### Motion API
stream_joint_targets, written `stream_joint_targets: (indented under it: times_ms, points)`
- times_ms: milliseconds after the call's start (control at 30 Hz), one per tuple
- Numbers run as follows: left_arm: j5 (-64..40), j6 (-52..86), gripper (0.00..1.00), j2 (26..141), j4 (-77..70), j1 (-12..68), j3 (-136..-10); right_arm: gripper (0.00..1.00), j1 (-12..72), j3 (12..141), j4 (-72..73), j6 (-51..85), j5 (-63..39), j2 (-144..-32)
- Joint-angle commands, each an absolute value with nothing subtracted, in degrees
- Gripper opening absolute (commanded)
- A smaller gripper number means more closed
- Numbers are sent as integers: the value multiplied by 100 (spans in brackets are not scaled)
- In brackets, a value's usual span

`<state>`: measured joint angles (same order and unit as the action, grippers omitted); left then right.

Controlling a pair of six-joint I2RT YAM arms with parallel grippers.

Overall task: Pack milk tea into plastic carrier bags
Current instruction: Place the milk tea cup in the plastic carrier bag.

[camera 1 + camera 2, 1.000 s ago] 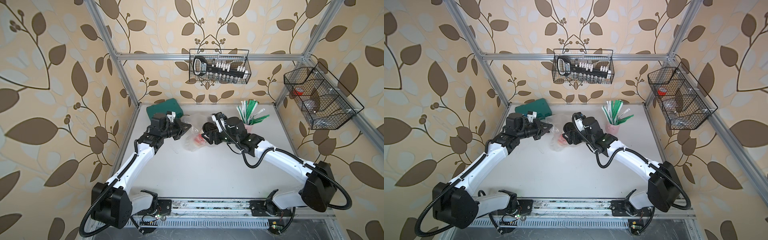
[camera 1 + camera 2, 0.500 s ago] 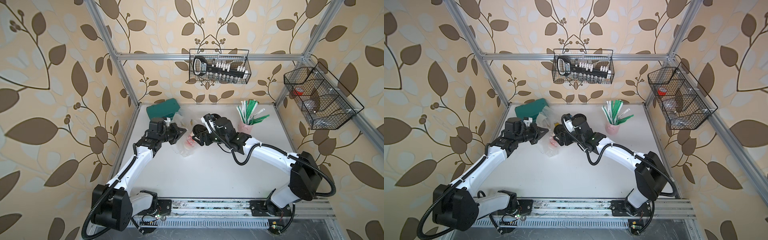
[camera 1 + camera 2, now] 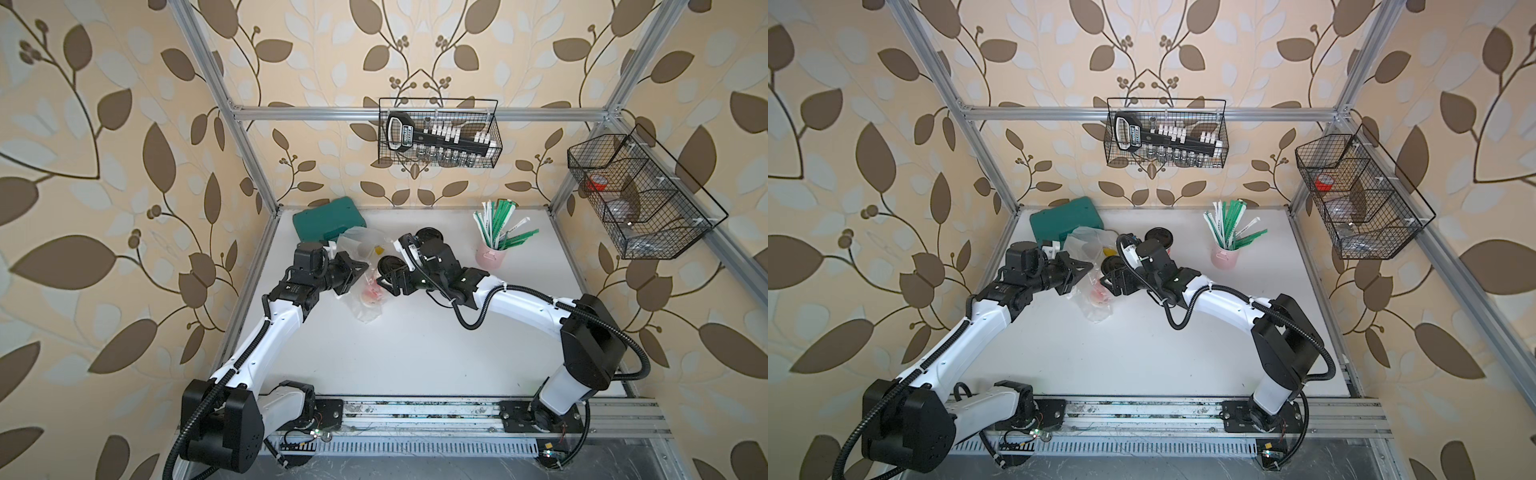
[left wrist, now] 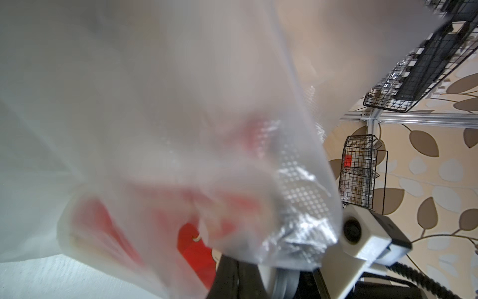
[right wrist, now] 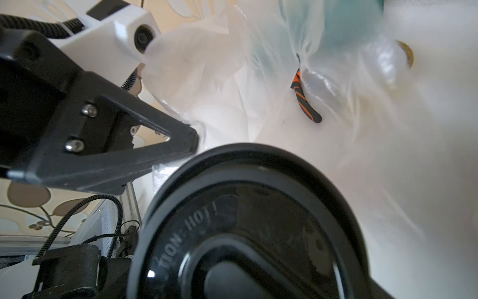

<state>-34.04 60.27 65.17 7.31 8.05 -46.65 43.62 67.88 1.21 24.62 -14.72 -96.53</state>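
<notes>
The bag (image 3: 365, 309) hangs crumpled between the 2 arms near the back of the table (image 3: 415, 353). 1 red cup (image 3: 390, 264) is tilted at the bag's mouth. Only its black lid is clear. Its body is a red blur through the plastic, so how far in it sits cannot be told. The left wrist view is almost all out-of-focus film. The 2nd cup (image 3: 430, 235) stands behind the right arm, with only its lid showing.

The left claw (image 3: 359, 269) is pinched tight on the bag's edge. The right claw (image 3: 388, 283) stands wide around the tilted cup and holds it. In the right wrist view the lid hides its fingers, and pliers handles (image 5: 302, 101) show dimly through the film. A green case (image 3: 328, 220) lies just behind the bag.
</notes>
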Motion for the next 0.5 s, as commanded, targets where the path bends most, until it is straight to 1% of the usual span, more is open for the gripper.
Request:
stream_joint_targets:
  times_ms: [0,100,267,467]
  points:
    - [-3500,5949,0,6354,510,712,-4684,69,4362,6958,-138,2412,-1174,-9718]
    - [-3546,6011,0,6339,404,712,-4694,69,4294,7001,-414,2330,-886,-9691]
    - [-3636,6267,0,6323,-106,712,-4623,68,4157,7215,-1204,1958,-47,-9439]
    - [-3673,6483,0,6608,-710,874,-4796,69,3850,7227,-1568,1656,127,-8853]
